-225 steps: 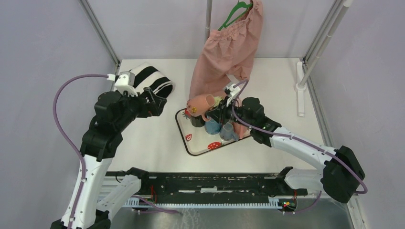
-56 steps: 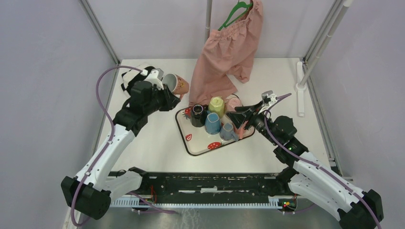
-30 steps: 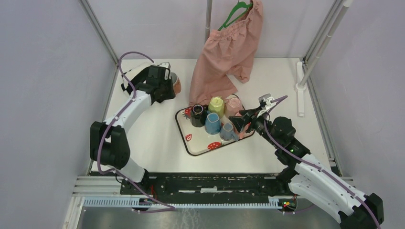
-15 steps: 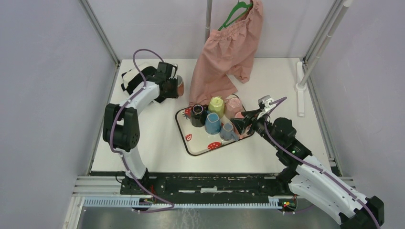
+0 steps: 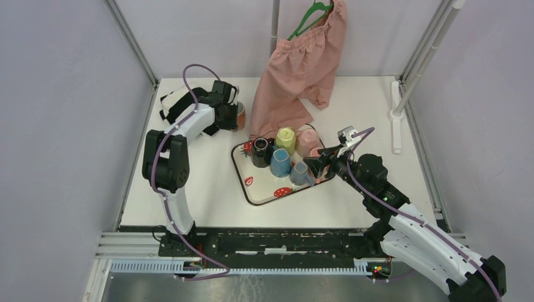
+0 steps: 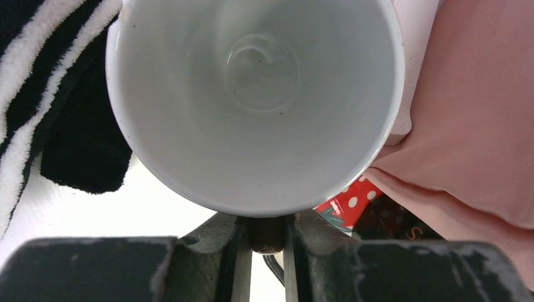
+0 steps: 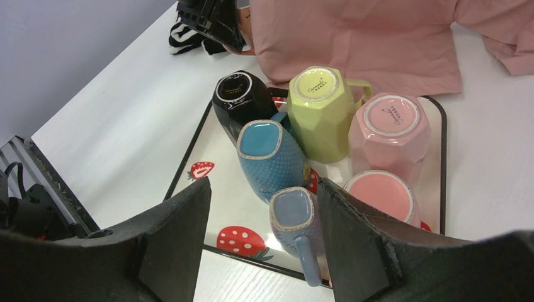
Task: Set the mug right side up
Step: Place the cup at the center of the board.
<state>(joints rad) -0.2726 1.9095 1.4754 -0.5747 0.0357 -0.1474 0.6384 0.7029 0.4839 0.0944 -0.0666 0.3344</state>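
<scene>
Left pincer [image 6: 267, 228] is clenched on a small brown bit of the mug [image 6: 258, 94] just under its rim, likely the handle. Gripping there leaves the mouth free and facing up at the wrist camera, so the mug looks already righted. I can't tell if its base touches the worktop [image 5: 201, 189].

The mug is round, glossy white inside and reddish-brown outside. It sits at the far left, between a fuzzy black-and-white striped cloth [image 6: 38, 94] and the soft pink hanging garment [image 6: 478, 126].

Right pincer [image 7: 263, 185] is released, with its jaws spread wide above the tray [image 7: 230, 207] and touching nothing, probably lined up for the next pick.

The tray is flat and white with a strawberry print and a dark rim. It carries glazed mugs packed base-up:
- black [image 7: 238, 100]
- faceted yellow-green [image 7: 318, 107]
- faceted pink [image 7: 389, 126]
- dimpled blue [image 7: 267, 157]
- slate-blue [image 7: 296, 217]
</scene>
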